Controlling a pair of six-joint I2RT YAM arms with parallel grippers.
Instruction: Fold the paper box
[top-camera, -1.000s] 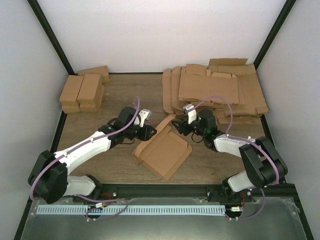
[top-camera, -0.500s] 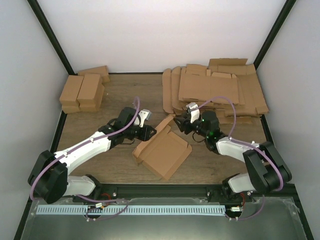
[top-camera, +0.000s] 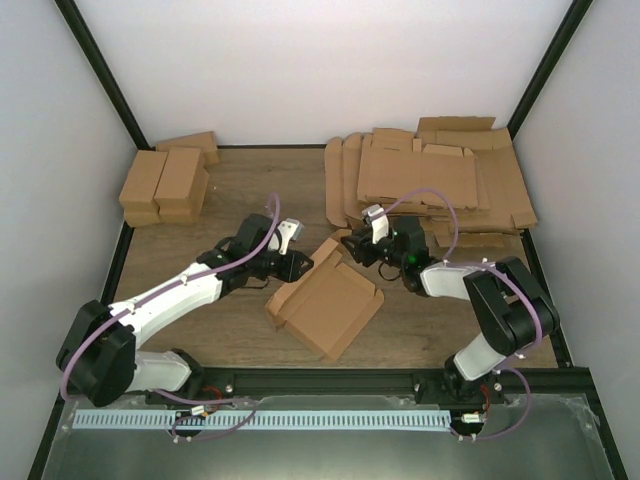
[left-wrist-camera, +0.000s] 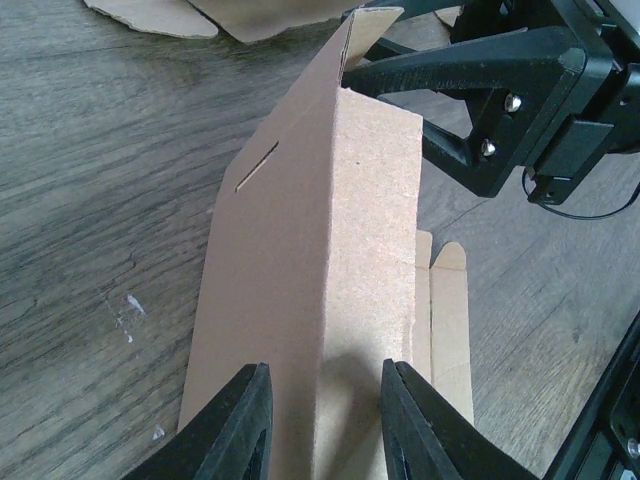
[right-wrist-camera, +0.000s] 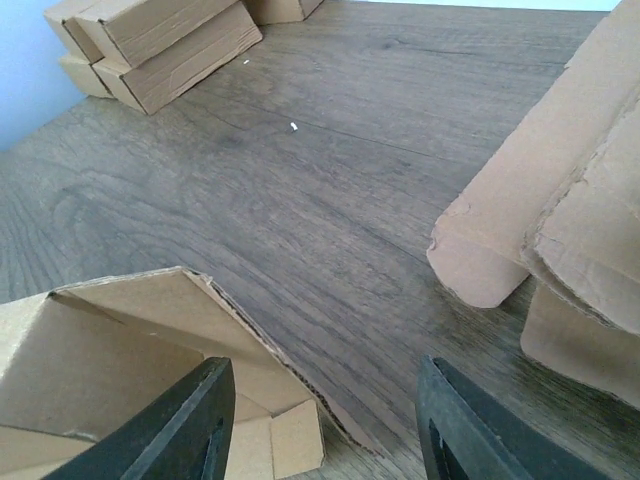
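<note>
a group of finished boxes (top-camera: 165, 185) sits in the far left corner of the table (top-camera: 240, 200). the left gripper (top-camera: 298, 266) reaches in from the left and is clamped on the paper box (top-camera: 325, 300): in its wrist view its fingers (left-wrist-camera: 235, 425) press either side of a raised side wall, holding it upright. the box lies mid-table, nearer the near edge than the far one, turned askew, its base flat on the wood and its flaps partly up. the right gripper (top-camera: 352, 243) hovers at the box's far corner with jaws apart and nothing held between them; its wrist view shows the edge of the box's flap and some bare wood in the gap, with the box's corner low to the left. the heap of flat blanks (top-camera: 430, 180) fills the far right corner

the box looks like thin cardboard: light, stiff along a panel, weak at the creases, and likely to slide on the wood unless pinned. it is probably best held at a panel's edge near a crease, as the left gripper does, while the right takes the far end flap close to its fold line; squeezing mid-panel risks a dent or a false crease
</note>
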